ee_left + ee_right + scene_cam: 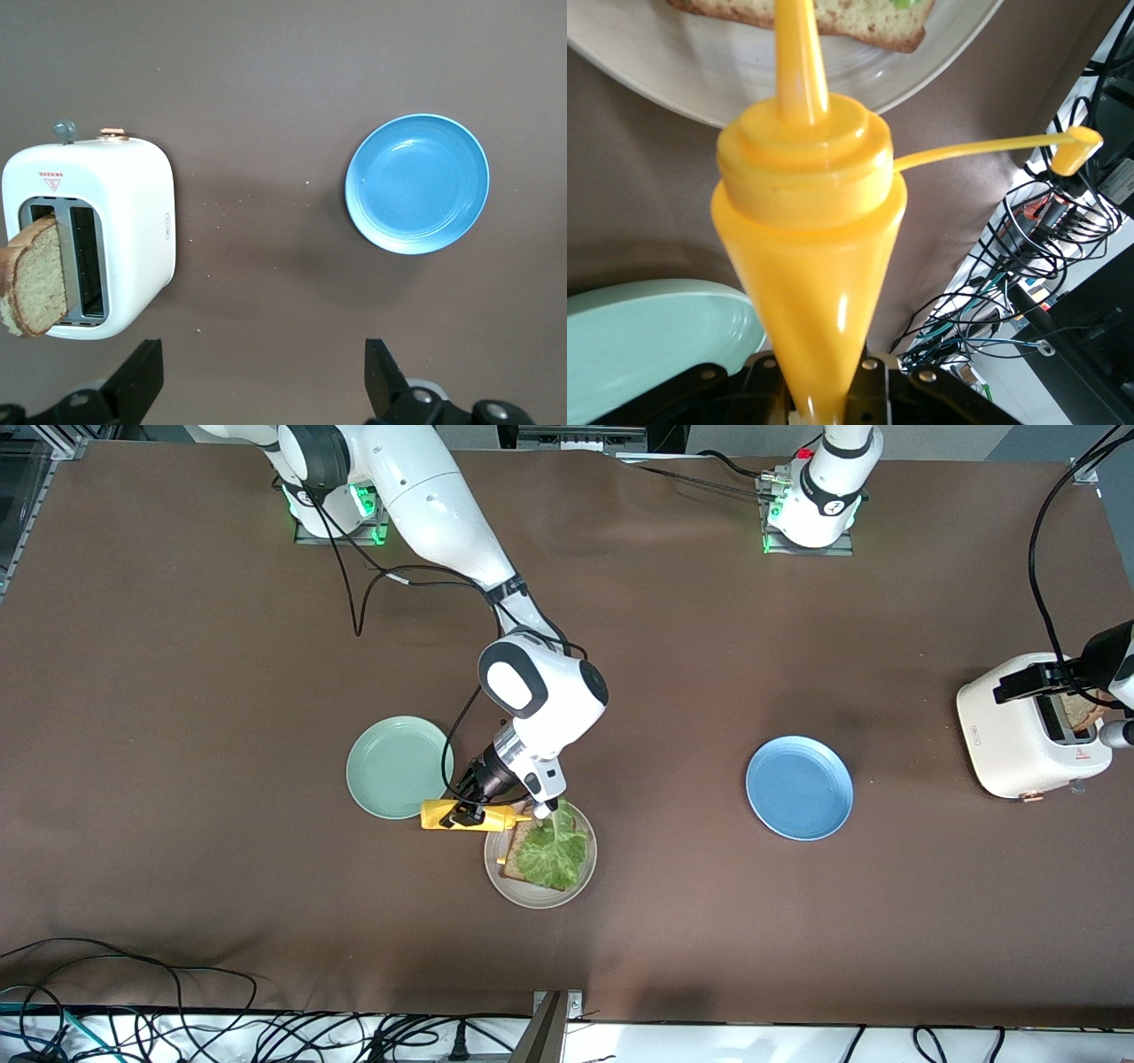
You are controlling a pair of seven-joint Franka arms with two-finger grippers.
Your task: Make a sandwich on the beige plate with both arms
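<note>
The beige plate [585, 877] [682, 75] holds the open sandwich: one brown toast slice [512, 865] [864, 19] with a green lettuce leaf [551, 852] on top. My right gripper [464, 815] [819, 403] is shut on a yellow squeeze bottle [434, 813] [806, 230]. The bottle lies level, and its uncapped nozzle points over the plate's rim at the toast. My left gripper [1036, 680] [263, 381] hangs open and empty above the white toaster [1019, 735] [133, 230]. A second toast slice [1076, 710] [35, 279] sticks out of one toaster slot.
A mint-green plate [399, 766] [647, 336] lies beside the beige plate, toward the right arm's end. A blue plate [799, 786] [416, 183] lies between the beige plate and the toaster. Loose cables [133, 992] run along the table's front edge.
</note>
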